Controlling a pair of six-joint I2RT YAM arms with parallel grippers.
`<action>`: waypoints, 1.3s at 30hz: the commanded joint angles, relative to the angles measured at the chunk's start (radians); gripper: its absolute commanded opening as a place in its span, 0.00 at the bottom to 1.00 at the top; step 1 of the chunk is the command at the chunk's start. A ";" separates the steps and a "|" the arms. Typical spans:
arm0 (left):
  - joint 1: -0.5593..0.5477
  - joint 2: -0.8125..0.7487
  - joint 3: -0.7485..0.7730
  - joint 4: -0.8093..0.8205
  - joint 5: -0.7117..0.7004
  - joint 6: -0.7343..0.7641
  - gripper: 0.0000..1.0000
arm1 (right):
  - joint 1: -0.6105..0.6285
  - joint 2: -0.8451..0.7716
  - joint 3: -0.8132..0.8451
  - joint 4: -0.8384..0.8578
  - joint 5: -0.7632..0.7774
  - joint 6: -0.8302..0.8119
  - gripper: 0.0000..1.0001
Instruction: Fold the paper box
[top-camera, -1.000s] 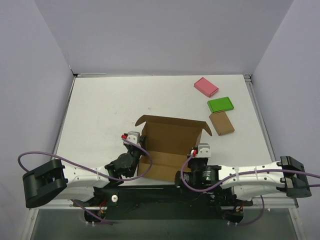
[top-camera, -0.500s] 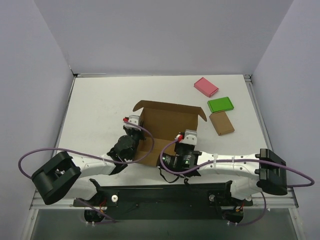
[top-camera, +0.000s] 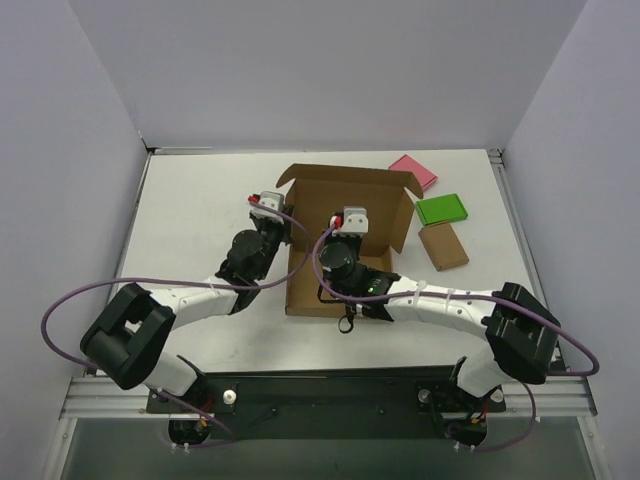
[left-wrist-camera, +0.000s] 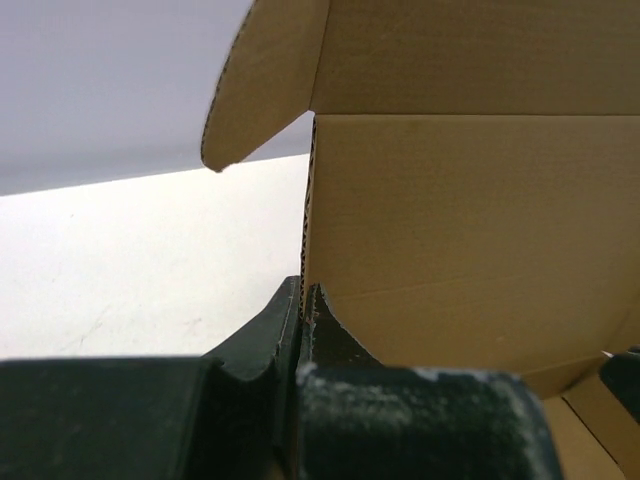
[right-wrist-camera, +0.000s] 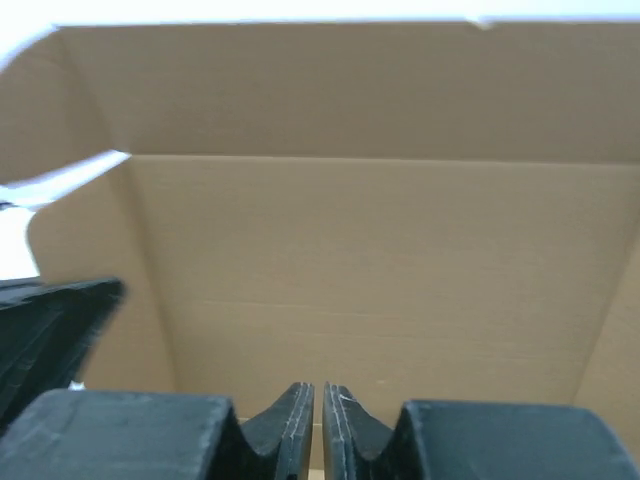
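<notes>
The paper box (top-camera: 345, 195) sits open near the middle of the desk (top-camera: 200, 210), its lid raised at 12 o'clock. The left gripper (left-wrist-camera: 303, 295) clamps the lid's 9 o'clock edge. The right gripper (right-wrist-camera: 318, 392), fingers together, is above the box, in front of the lid.

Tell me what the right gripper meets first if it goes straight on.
Likely the raised lid of the large brown corrugated cardboard box, straight ahead of the right gripper; depth unclear.
</notes>
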 joint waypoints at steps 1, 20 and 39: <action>0.045 0.023 0.118 0.011 0.119 0.018 0.00 | -0.033 0.002 0.068 0.106 -0.143 -0.158 0.16; 0.150 0.001 0.144 -0.169 0.408 0.015 0.00 | -0.816 -0.318 0.026 -0.462 -1.244 -0.057 0.82; 0.163 0.026 0.208 -0.276 0.439 0.003 0.00 | -0.949 -0.191 0.011 -0.183 -1.362 -0.145 0.21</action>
